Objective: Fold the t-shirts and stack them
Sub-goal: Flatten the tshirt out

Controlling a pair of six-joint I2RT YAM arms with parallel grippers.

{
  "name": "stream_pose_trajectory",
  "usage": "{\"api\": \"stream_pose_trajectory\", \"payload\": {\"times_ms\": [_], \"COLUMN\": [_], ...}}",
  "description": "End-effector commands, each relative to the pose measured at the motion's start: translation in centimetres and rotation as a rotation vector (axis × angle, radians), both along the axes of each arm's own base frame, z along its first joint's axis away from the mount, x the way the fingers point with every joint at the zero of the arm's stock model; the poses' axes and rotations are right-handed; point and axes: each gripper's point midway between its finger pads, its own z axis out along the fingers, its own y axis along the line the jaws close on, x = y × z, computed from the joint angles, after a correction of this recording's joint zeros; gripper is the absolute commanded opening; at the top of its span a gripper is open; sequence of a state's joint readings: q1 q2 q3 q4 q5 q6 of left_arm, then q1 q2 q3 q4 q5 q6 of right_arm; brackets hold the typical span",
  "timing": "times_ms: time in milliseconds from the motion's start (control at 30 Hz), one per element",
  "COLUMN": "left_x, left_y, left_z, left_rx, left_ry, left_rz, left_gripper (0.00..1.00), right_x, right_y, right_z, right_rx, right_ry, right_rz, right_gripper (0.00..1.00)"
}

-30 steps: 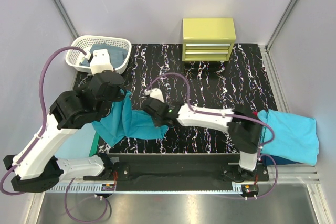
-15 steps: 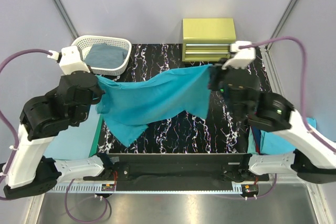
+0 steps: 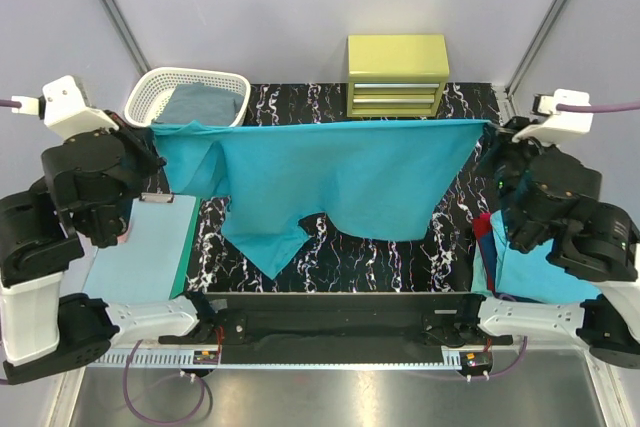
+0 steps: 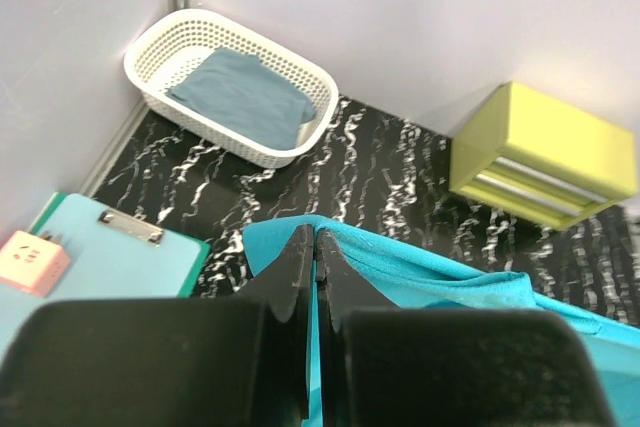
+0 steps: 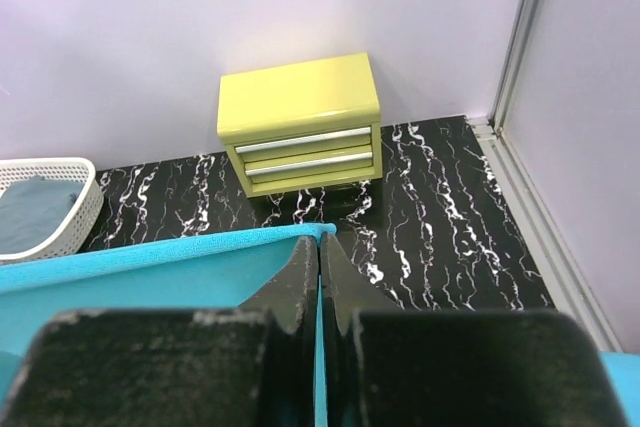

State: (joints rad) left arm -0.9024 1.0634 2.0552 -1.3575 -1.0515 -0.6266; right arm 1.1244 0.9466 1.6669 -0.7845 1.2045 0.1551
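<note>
Up over the black marble-patterned surface [image 3: 350, 262], the teal-turquoise soft cloth t-shirt [image 3: 340, 177] hangs stretched between both claws.
The left claw [image 4: 315, 237] is pinched tight on the shirt's left end and the right claw [image 5: 320, 242] is clamped on its right end. So the long axis runs straight side to side, top edge taut, with the body drooping below and between them. Neither arm is nearer, since each owns one end. My guess is laying it flat comes next, and both need to drop evenly or it'll skew.
</note>
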Motion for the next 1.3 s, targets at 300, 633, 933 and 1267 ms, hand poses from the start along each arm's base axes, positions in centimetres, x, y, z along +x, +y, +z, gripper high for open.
{"api": "stream_pose_trajectory", "payload": {"times_ms": [300,633,933,1267], "left_x": [-2.7,3.1,9.8,20.6], "left_y": [5.3,1.3,1.4,0.1], "left_z": [0.8,-3.5,-6.7,-11.2], "left_rx": [0.083,0.229,0.208,0.172], "left_ry": [-0.007,0.041,0.081,0.148], "left_rz": [0.095,0.131,0.157,0.15], "left_gripper": [0.0,0.0,0.0,0.0], "right_x": [-2.3,0.3,8.4,17.3], "right_y": [-7.6,-2.2,-0.1,2.6], "right_z": [1.1,-4.2,-9.8,-14.5], "right_rx": [-0.061,-0.091,-0.095,-0.112], "right_ry": [-0.029,0.017,0.139,0.225], "right_rz": [-0.184,-0.123,-0.134,-0.194], "right_gripper": [0.0,0.0,0.0,0.0]}}
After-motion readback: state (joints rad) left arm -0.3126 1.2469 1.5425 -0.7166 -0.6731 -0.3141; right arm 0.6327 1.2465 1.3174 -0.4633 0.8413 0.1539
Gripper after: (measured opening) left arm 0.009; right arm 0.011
